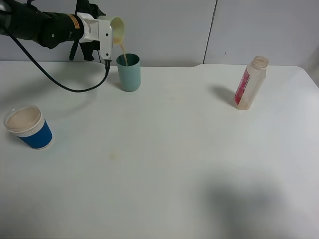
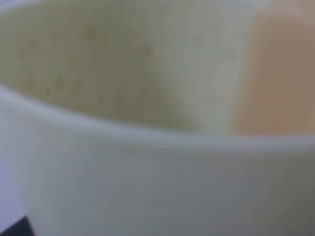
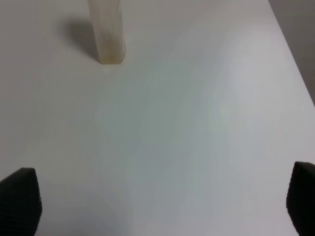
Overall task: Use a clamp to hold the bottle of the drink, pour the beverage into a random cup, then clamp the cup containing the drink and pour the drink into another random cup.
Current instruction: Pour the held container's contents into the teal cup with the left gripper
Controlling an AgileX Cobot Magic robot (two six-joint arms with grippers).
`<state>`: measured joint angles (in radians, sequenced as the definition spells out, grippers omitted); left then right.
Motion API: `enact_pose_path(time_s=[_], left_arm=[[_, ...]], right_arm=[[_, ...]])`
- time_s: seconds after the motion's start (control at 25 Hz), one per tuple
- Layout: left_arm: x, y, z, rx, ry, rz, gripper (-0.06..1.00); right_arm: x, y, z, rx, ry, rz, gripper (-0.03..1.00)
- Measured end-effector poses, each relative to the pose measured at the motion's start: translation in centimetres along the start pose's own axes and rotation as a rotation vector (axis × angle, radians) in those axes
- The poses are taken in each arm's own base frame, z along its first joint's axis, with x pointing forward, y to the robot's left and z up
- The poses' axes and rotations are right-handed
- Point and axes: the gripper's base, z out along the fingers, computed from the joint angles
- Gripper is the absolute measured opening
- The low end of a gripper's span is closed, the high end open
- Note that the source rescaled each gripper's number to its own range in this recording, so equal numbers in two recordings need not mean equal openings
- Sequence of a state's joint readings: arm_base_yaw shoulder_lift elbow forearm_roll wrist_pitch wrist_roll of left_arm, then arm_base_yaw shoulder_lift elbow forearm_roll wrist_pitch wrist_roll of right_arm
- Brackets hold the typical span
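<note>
The blue paper cup (image 1: 28, 127) stands well left of the teal cup (image 1: 129, 72). Directly above that teal tumbler, the left gripper (image 1: 106, 31) clamps a pale cup (image 1: 116, 29) tipped sideways, so tan drink streams in. The emptied plastic bottle (image 1: 250, 82) stands far right; the right gripper (image 3: 157, 199) gapes empty.

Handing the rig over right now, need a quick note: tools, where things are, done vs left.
Left tool: shut on the pale cup, tipped over the green cup at the table's back left; a tan stream is running into it.
Right tool: open, empty, above bare table short of the bottle.
Bottle: upright, uncapped, looks nearly empty, back right.
Blue-banded cup: front left, untouched; whether it holds anything is unclear.
Done: bottle pour, pale cup clamped.
Left: finish this pour, right the pale cup, set it down.
</note>
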<state>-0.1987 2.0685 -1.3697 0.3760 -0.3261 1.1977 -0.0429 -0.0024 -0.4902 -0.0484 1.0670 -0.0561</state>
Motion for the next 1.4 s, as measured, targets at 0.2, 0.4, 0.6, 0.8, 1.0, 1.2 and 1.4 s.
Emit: enact_pose_path(time_s=[0.2, 0.4, 0.6, 0.8, 1.0, 1.2, 1.4], left_arm=[[-0.1, 0.0, 0.0, -0.001, -0.001, 0.001, 0.03], [-1.2, 0.0, 0.1, 0.0, -0.024, 0.008, 0.03], [-2.2, 0.0, 0.1, 0.0, -0.045, 0.034, 0.03], [-2.2, 0.0, 0.1, -0.002, -0.046, 0.041, 0.03], [-2.2, 0.0, 0.1, -0.003, -0.046, 0.051, 0.03], [-2.2, 0.0, 0.1, -0.004, -0.046, 0.093, 0.03], [-2.2, 0.0, 0.1, -0.004, -0.046, 0.116, 0.03]], right_arm=[[0.0, 0.0, 0.0, 0.0, 0.0, 0.0, 1.0], [0.0, 0.0, 0.0, 0.0, 0.0, 0.0, 1.0], [0.0, 0.0, 0.0, 0.0, 0.0, 0.0, 1.0], [0.0, 0.0, 0.0, 0.0, 0.0, 0.0, 1.0], [0.0, 0.0, 0.0, 0.0, 0.0, 0.001, 1.0], [0.0, 0.0, 0.0, 0.0, 0.0, 0.003, 1.0], [0.0, 0.0, 0.0, 0.0, 0.0, 0.003, 1.0]])
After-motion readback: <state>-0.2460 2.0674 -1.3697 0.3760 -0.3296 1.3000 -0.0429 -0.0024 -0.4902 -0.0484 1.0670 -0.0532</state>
